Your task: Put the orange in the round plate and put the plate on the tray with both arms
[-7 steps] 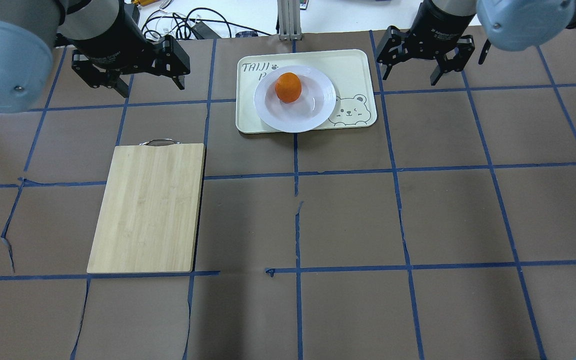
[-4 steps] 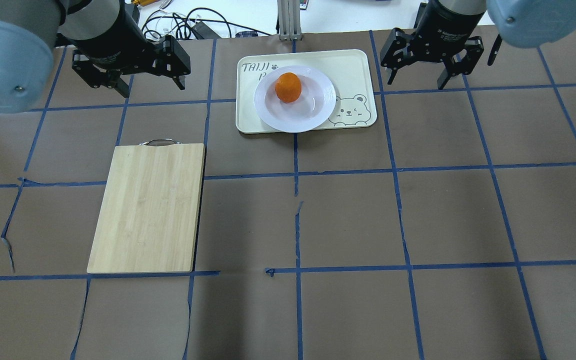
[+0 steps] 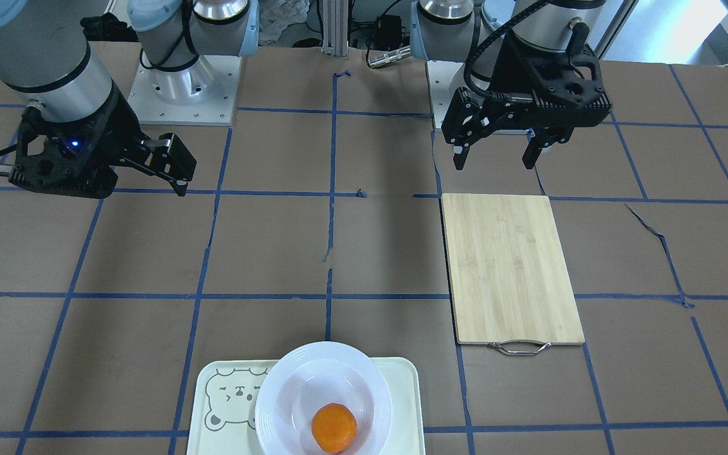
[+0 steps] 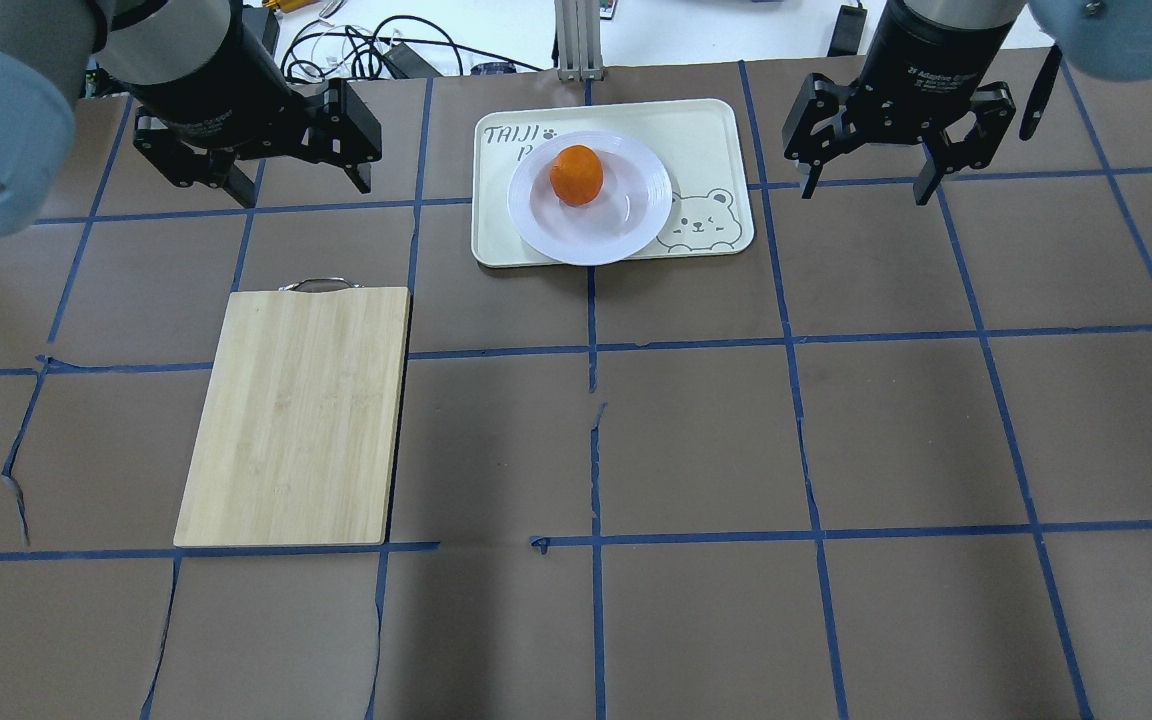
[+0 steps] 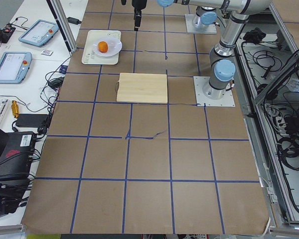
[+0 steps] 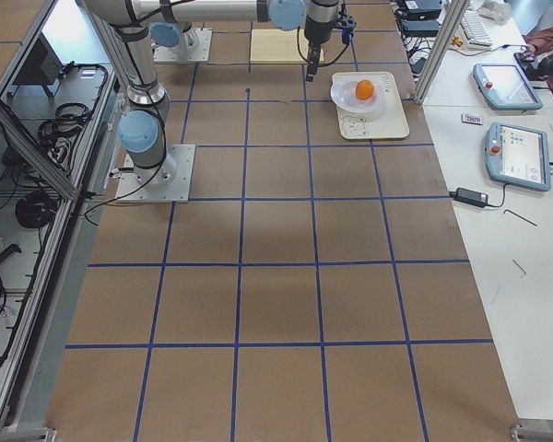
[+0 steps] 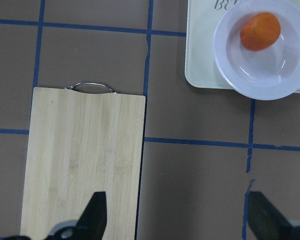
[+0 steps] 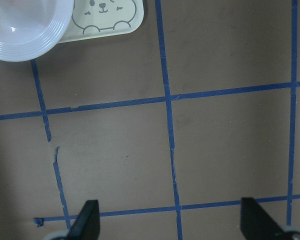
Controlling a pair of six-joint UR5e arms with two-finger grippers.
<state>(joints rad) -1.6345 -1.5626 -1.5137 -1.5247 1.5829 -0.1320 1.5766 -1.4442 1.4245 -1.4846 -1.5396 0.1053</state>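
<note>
Overhead exterior: bright-orange round fruit (image 4: 576,174) in glossy white round plate (image 4: 629,218) on cream rectangular tray (image 4: 706,135), btwn black left gripper (image 4: 303,186) & right gripper (image 4: 868,192), both spread wide, empty; right's nearer.

Glossy white round plate (image 4: 576,245) throws little highlights; pale cream rectangular tray (image 4: 706,135) looks smooth, kinda satiny. Small bright-orange fruit (image 4: 576,174) has dimpled skin. Pale bamboo cutting board (image 4: 296,415) is matt wood grain with a shiny metal wire handle (image 4: 316,284). Brown table covering (image 4: 696,430) looks like matt paper, its blue tape broken in spots.
</note>
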